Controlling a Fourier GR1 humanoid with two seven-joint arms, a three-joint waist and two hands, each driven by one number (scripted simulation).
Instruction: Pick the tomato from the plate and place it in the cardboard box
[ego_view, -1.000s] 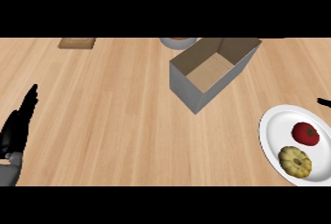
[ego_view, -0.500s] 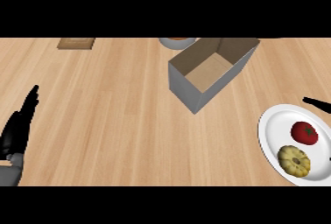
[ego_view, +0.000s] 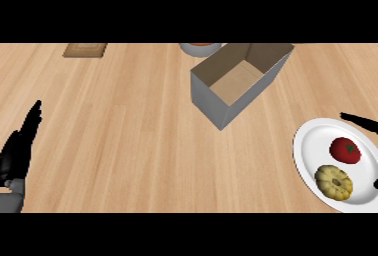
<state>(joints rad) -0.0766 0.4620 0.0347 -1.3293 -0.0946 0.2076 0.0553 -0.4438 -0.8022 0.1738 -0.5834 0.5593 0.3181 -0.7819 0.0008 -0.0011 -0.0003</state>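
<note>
The left robot hand is resting at the left edge of the desk, fingers straight and pointing up, holding nothing. Going right, a small tan block is lying at the far edge, and a bowl is showing partly just behind the box. The box is sitting far of centre, its open mouth facing up and tilted toward the view. Further right, the plate is lying near the right edge, carrying the tomato on its far part and a yellow, ridged item just beside it on the near part. The right robot hand is showing only as dark fingertips at the plate's far right rim, so I cannot tell whether it is spread or curled. The reach is looking barely begun. To do it well, the hand should be coming down over the tomato from the far right, closing round it without nudging the yellow item or shifting the plate.
</note>
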